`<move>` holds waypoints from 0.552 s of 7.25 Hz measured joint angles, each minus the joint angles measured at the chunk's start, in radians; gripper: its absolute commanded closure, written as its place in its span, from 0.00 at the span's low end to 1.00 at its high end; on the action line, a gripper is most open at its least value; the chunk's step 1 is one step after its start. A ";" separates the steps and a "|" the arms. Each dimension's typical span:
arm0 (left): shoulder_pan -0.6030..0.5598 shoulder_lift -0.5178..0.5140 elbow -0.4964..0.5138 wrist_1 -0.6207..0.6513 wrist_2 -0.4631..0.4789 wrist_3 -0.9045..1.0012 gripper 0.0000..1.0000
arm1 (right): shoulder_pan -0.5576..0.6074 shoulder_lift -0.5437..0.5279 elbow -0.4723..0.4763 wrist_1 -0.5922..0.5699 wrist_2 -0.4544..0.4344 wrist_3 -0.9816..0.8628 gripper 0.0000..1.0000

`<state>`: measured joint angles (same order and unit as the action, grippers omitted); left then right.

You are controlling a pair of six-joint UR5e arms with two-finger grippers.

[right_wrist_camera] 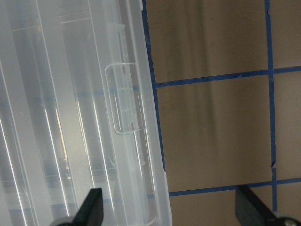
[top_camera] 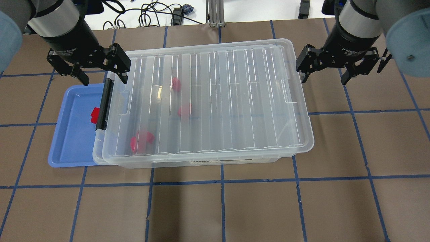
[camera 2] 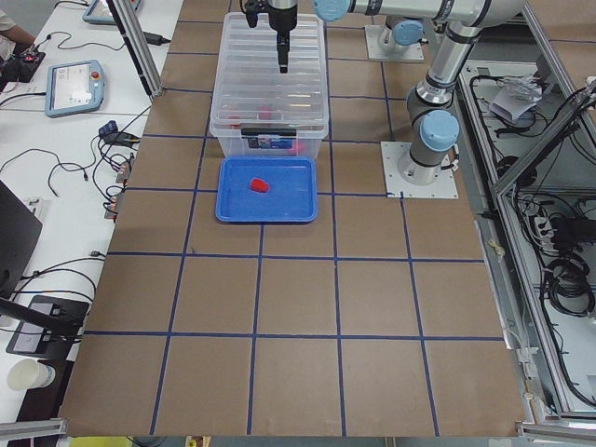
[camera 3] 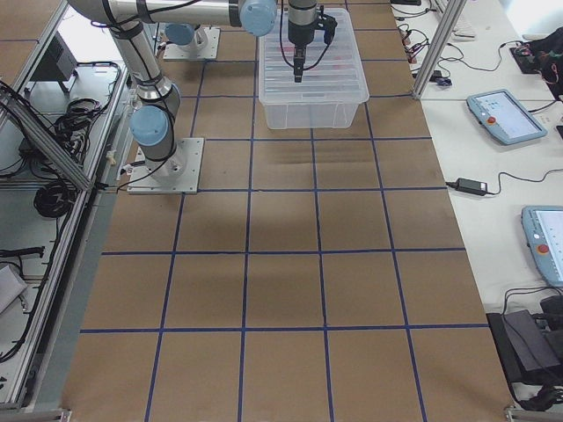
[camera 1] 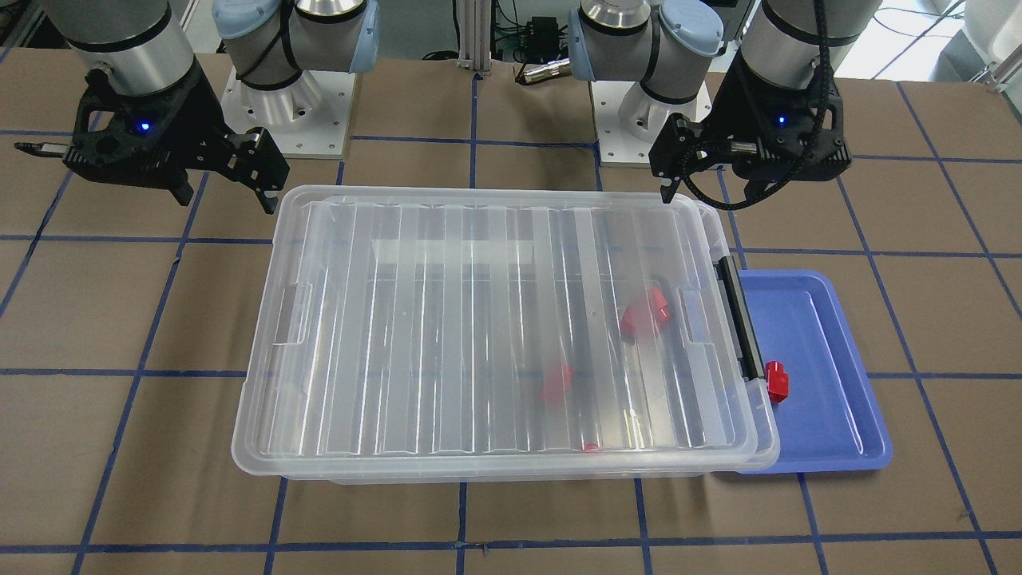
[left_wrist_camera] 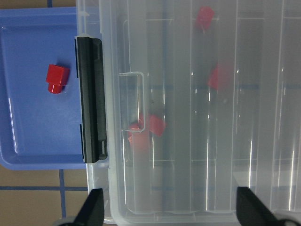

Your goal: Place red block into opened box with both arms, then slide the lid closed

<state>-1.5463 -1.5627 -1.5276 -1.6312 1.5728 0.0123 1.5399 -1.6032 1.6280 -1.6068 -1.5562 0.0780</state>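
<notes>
The clear box [top_camera: 97, 155] stands mid-table with the ribbed lid [top_camera: 221, 97] lying over it, set slightly off from the black latch [top_camera: 104, 104] end. Through the lid I see four red blocks [top_camera: 141, 141] inside. One more red block [top_camera: 95, 115] lies on the blue tray [top_camera: 69, 141], beside the latch [left_wrist_camera: 91, 99]. My left gripper [top_camera: 102, 75] hovers open over the latch end of the box, holding nothing. My right gripper [top_camera: 325, 75] hangs open just past the opposite short end, also holding nothing.
The blue tray [camera 1: 830, 415] touches the box's latch end. Both arm bases [camera 1: 279, 104] stand behind the box. Side benches with tablets and cables [camera 2: 74, 88] run along the table's edge opposite the arm bases. Brown table surface with blue tape lines [top_camera: 221, 181] surrounds the box.
</notes>
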 measured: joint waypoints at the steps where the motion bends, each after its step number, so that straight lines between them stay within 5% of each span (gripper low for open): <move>1: 0.000 0.000 0.000 0.000 0.000 0.000 0.00 | -0.001 0.007 0.001 0.000 -0.001 -0.003 0.00; 4: 0.000 -0.002 0.000 -0.001 0.000 0.000 0.00 | -0.004 0.090 0.001 -0.029 0.012 0.000 0.00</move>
<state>-1.5463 -1.5646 -1.5279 -1.6321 1.5724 0.0123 1.5363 -1.5130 1.6286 -1.6360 -1.5443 0.0783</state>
